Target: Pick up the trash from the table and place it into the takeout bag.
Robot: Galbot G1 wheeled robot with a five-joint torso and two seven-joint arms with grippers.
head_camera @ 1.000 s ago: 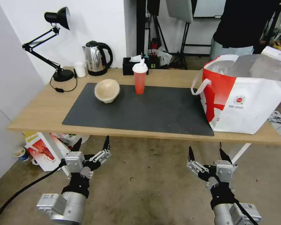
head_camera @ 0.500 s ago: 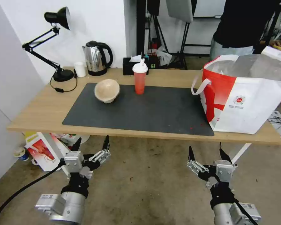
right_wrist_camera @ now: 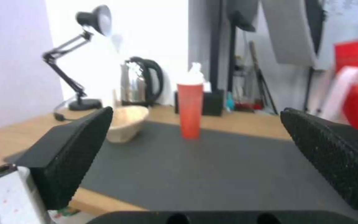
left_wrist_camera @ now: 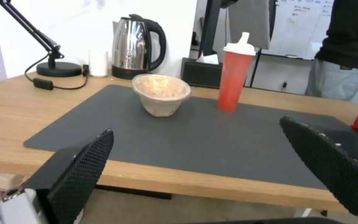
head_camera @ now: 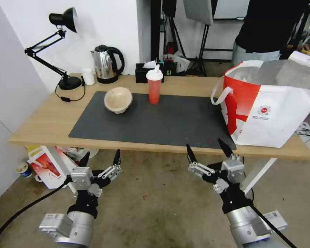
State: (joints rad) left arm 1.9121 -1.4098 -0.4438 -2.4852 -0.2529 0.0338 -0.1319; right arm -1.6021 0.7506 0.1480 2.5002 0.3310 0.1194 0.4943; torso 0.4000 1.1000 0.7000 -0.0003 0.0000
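Right hand (head_camera: 207,151) wide open, empty, at the worktop (head_camera: 51,117) front edge; left hand (head_camera: 100,159) open, empty, below it. Paper bowl (head_camera: 118,100) and red cup (head_camera: 154,88) on the mat (head_camera: 168,120); bag (head_camera: 272,103) at the worktop's right end.

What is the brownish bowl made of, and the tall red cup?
The beige bowl looks like pressed paper pulp: matte, slightly rough, with a soft rim. The red cup seems to be plastic, smooth and faintly see-through, with a white lid; that is a guess from its look.

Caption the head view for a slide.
Both open grippers, left and right, before a table with paper bowl, red cup, takeout bag.
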